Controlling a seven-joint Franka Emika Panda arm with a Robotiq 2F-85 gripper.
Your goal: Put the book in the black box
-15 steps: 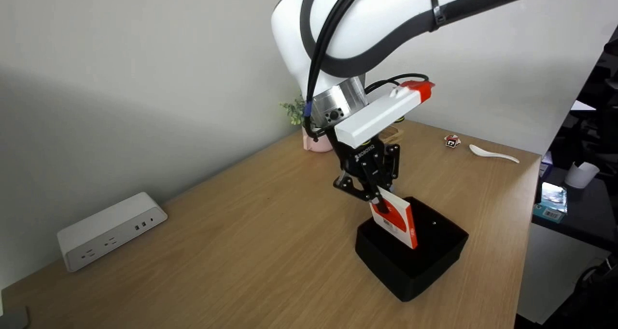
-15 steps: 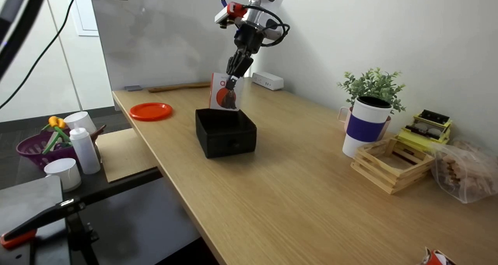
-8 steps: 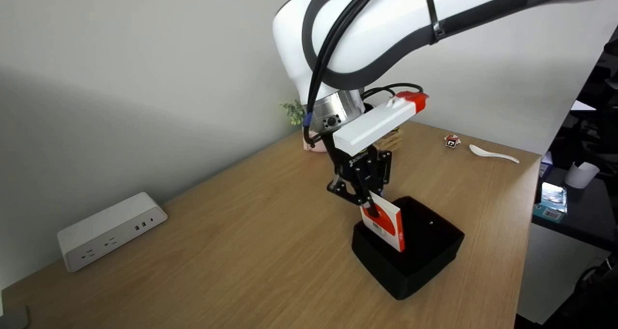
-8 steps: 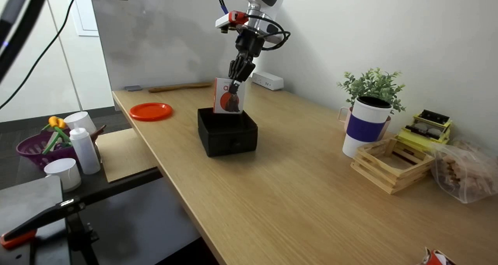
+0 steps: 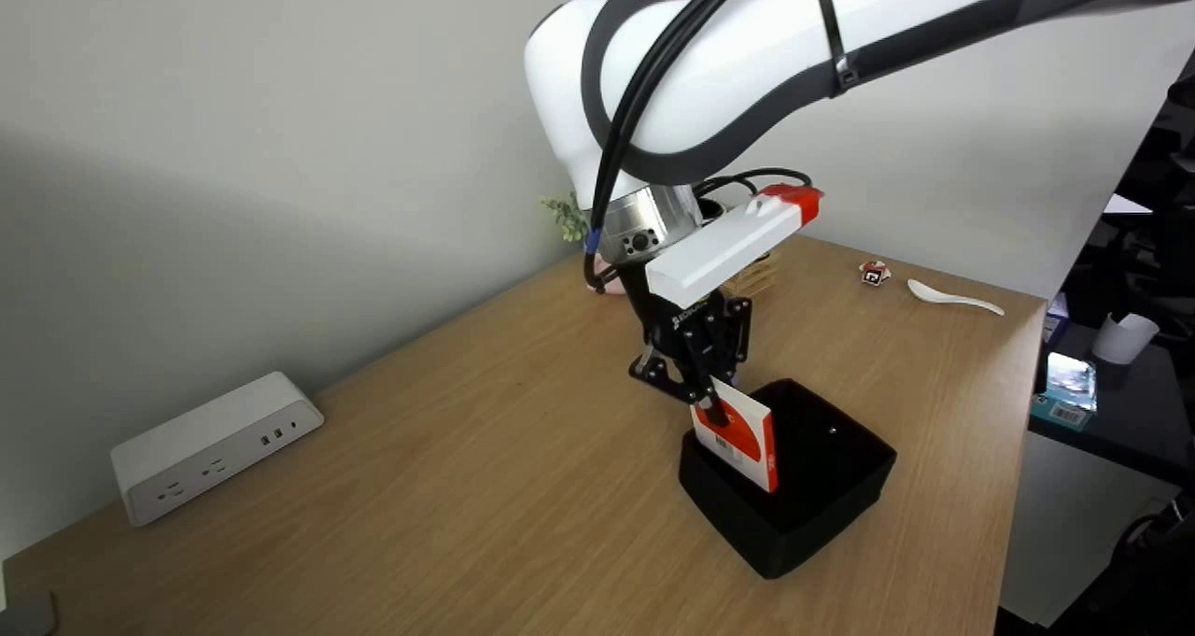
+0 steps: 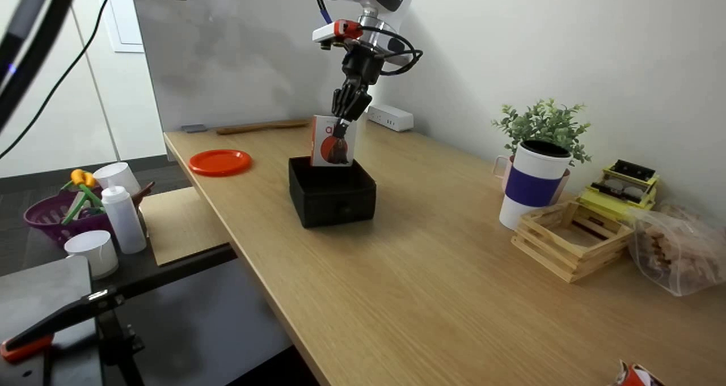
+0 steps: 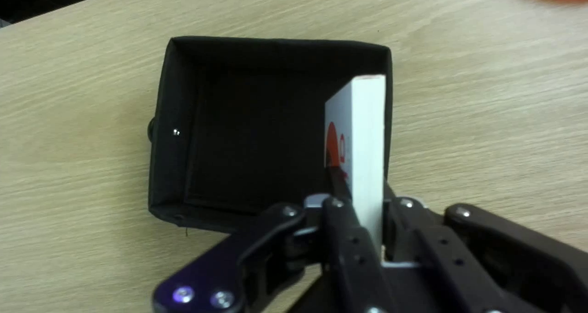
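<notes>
The book, white with orange-red patches and spine, is held on edge, slightly tilted. It also shows in an exterior view and, edge-on, in the wrist view. My gripper is shut on its upper part, one finger on each face, as the wrist view shows. The open black box stands on the table under the book; it also shows in an exterior view. The book's lower edge is just inside the rim, near one wall. Whether it touches the box's floor is hidden.
A red plate lies near the table's edge beyond the box. A white power strip stands by the wall. A cup, a wooden crate and a plant stand along the wall. A white spoon lies farther off.
My gripper has moved down with the book, whose lower edge has gone from above the box's rim to just inside it. The box has shifted slightly. The last half second shows little motion.
</notes>
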